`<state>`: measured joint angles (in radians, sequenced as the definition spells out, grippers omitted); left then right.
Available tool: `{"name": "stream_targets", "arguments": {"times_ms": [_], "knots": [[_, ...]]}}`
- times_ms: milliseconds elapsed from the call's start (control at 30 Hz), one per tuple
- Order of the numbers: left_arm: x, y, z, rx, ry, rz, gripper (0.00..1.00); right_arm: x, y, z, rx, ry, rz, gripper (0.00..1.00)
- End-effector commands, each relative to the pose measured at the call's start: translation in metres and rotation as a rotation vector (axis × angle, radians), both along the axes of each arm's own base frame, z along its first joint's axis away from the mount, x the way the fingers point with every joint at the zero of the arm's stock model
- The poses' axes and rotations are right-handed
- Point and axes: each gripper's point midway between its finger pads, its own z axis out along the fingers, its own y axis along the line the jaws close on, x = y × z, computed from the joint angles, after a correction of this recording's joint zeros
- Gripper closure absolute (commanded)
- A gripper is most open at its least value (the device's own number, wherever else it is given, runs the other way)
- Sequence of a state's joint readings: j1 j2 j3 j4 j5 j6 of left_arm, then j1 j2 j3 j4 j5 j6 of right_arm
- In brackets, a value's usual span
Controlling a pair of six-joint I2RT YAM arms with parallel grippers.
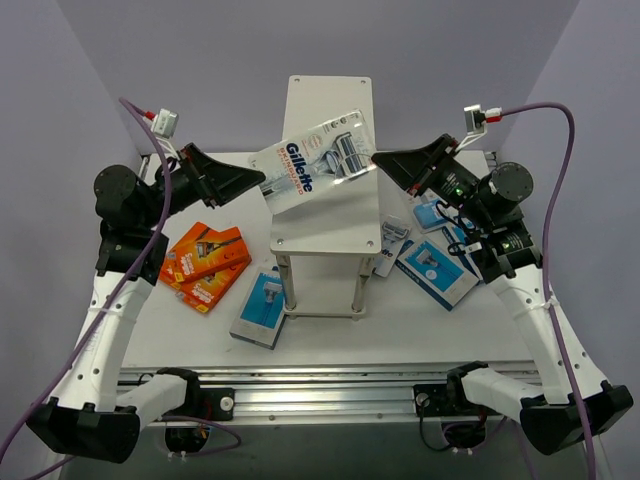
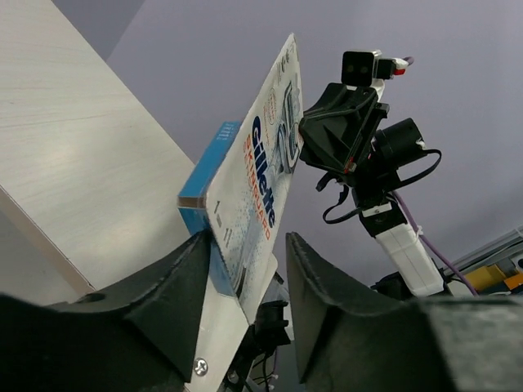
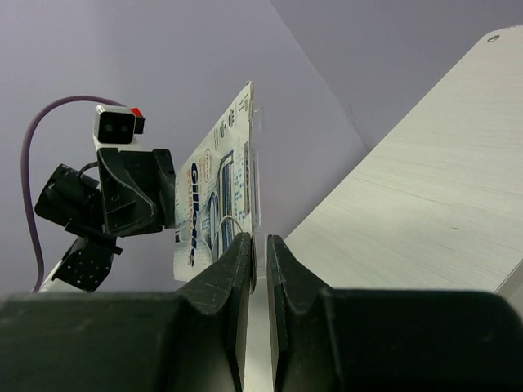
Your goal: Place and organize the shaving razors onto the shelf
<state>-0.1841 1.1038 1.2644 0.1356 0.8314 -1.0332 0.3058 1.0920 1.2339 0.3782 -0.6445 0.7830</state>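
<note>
Razor pack (image 1: 312,163) over shelf (image 1: 325,222), edge hidden between right fingers (image 3: 217,294)

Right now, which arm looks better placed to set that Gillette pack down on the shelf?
Right. The right gripper is shut on one edge of the Gillette pack, over the shelf. The left gripper stands open around the other end, not clamped.

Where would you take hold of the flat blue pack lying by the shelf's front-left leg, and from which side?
Probably from above, on the left arm's side, jaws across the short width of the flat blue pack near its near end. It lies flat, so only its thin edges offer a hold; its far right corner is close to the shelf leg, while the near end looks free.
</note>
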Motion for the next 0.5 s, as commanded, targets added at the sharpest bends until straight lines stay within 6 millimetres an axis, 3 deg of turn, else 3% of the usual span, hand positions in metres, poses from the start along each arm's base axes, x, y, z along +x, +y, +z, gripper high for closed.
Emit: {"name": "stream_targets", "arguments": {"times_ms": [0,100,233,367,467], "knots": [[-0.004,-0.001,0.005,0.016,-0.064,-0.004,0.53,-0.006,0.002,0.020,0.027,-0.094,0.002,1.00],[0.000,-0.003,0.005,0.012,-0.060,-0.018,0.71,-0.006,0.002,0.019,0.025,-0.089,0.002,1.00],[0.004,-0.003,0.003,0.023,-0.066,-0.021,0.78,-0.006,0.003,0.018,0.022,-0.089,0.004,1.00],[0.008,-0.001,0.003,0.062,-0.110,0.017,0.97,-0.001,0.003,0.014,0.012,-0.072,-0.010,1.00],[0.011,0.005,0.006,0.115,-0.159,0.076,0.98,0.004,0.004,0.008,-0.003,-0.043,-0.018,1.00]]}}
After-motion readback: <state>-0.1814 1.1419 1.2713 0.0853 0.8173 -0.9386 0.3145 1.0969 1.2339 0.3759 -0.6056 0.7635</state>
